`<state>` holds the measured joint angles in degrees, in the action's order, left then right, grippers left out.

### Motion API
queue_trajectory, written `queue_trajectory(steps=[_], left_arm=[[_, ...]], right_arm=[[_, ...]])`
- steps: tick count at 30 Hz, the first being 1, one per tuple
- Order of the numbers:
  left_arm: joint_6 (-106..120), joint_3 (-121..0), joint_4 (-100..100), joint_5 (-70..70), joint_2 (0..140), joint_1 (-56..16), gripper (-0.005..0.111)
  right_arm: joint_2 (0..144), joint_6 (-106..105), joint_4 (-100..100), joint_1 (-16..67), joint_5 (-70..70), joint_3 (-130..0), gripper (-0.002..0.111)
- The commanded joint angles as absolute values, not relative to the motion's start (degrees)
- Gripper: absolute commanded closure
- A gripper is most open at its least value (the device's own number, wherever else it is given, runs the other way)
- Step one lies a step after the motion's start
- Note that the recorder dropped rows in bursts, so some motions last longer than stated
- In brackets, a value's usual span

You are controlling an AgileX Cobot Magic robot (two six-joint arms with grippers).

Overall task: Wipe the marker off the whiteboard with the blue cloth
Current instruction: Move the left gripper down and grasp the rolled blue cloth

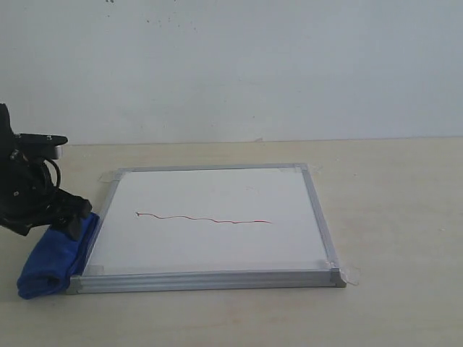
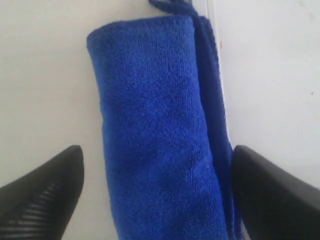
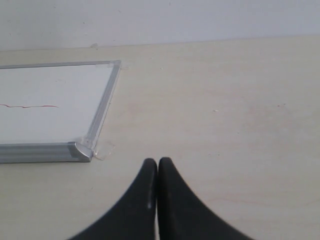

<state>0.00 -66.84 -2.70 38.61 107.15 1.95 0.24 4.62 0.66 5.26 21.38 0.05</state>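
Note:
The whiteboard (image 1: pixel 210 191) lies flat on the table, and the marker (image 1: pixel 210 218) runs across its middle as a thin, wavy red line. The blue cloth (image 1: pixel 52 264) lies rolled along the board's left edge. My left gripper (image 1: pixel 71 223) hangs over the cloth's far end. In the left wrist view this gripper (image 2: pixel 156 150) is open and straddles the cloth (image 2: pixel 155 100), one finger (image 2: pixel 270 195) at its side and the other standing apart. The right gripper (image 3: pixel 158 162) is shut and empty above bare table, right of the board's near corner (image 3: pixel 80 150); it is out of the exterior view.
The light wooden table (image 1: pixel 391 188) stretches to the right of the board and in front of it. A white wall (image 1: pixel 231 65) rises behind. Clear tape (image 1: pixel 352 273) holds the board's corners down.

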Motion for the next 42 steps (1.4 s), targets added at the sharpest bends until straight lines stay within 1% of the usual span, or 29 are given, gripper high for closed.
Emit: queue_trajectory(steps=[1,5,19,21,24,26,28,30,32,36,42], left_arm=[[0.99,-66.23,-2.42,35.61,108.19,2.89,0.032],[0.99,-66.23,-2.31,36.0,109.33,4.02,0.032],[1.24,-66.23,-1.5,33.67,115.11,4.03,0.033],[1.24,-66.23,-1.08,33.67,115.11,4.03,0.037],[1.24,-66.23,-0.96,33.8,115.11,4.03,0.056],[1.24,-66.23,-0.58,34.04,115.21,4.03,0.071],[1.42,-66.23,-0.44,34.4,115.33,4.03,0.083],[2.61,-66.23,-0.44,35.83,115.18,4.03,0.091],[2.73,-66.36,-0.44,36.68,114.23,4.03,0.094],[2.73,-66.44,0.72,36.96,111.25,4.03,0.094],[3.04,-66.6,1.7,34.45,102.67,3.65,0.096]], right_arm=[[0.0,4.44,0.72,5.14,21.06,0.0,0.108],[0.0,4.44,0.72,5.14,21.06,0.0,0.108],[0.0,4.56,0.72,5.14,21.06,0.0,0.108],[0.0,4.56,0.72,5.14,21.06,0.0,0.108],[0.0,4.56,0.72,5.14,21.06,0.0,0.108],[0.0,4.56,0.72,5.14,21.06,0.0,0.108],[0.0,4.56,0.72,5.14,21.06,0.0,0.108],[0.0,4.56,0.72,5.14,21.06,0.0,0.108],[0.0,4.68,0.72,5.14,21.06,0.0,0.108],[0.0,4.68,0.72,5.14,21.06,0.0,0.108],[0.0,4.44,0.72,5.14,21.06,0.0,0.108]])
